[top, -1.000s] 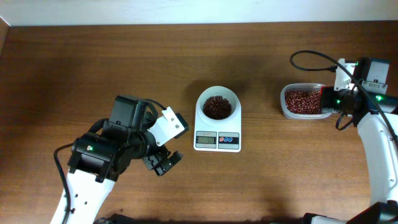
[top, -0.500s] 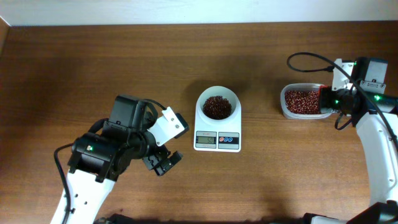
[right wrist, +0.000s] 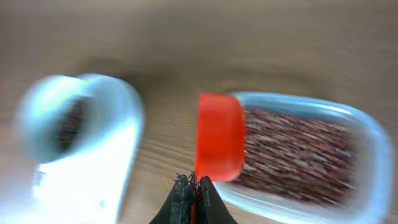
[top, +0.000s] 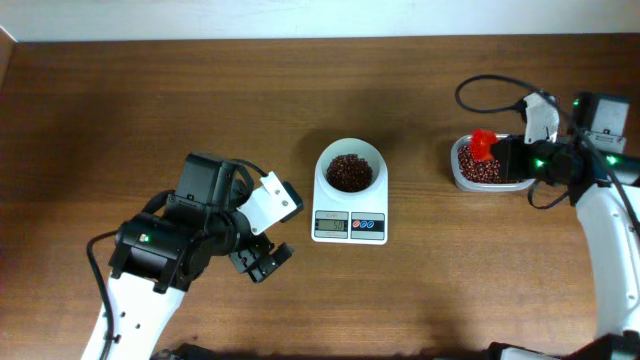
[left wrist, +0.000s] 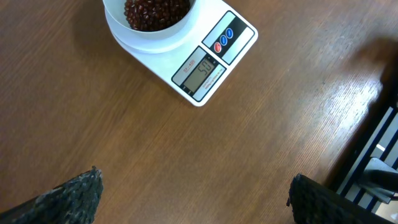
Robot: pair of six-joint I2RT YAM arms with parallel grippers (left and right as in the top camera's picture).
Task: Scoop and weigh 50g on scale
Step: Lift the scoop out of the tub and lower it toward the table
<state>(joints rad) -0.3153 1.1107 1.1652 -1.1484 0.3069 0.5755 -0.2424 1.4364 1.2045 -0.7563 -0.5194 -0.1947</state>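
The right wrist view is smeared with blur: the scale (right wrist: 81,162), its bowl (right wrist: 28,115), the scoop (right wrist: 219,134), the tub (right wrist: 373,155) and the beans (right wrist: 292,149) have no sharp edges there, and whether the scoop carries beans cannot be told. From overhead the right gripper (top: 503,153) hides the scoop's handle and the tub's right end, and the display (top: 331,226) is too small to read. In the left wrist view the top edge cuts the bowl, and only the tips of the fingers (left wrist: 68,199) show, in the bottom corners
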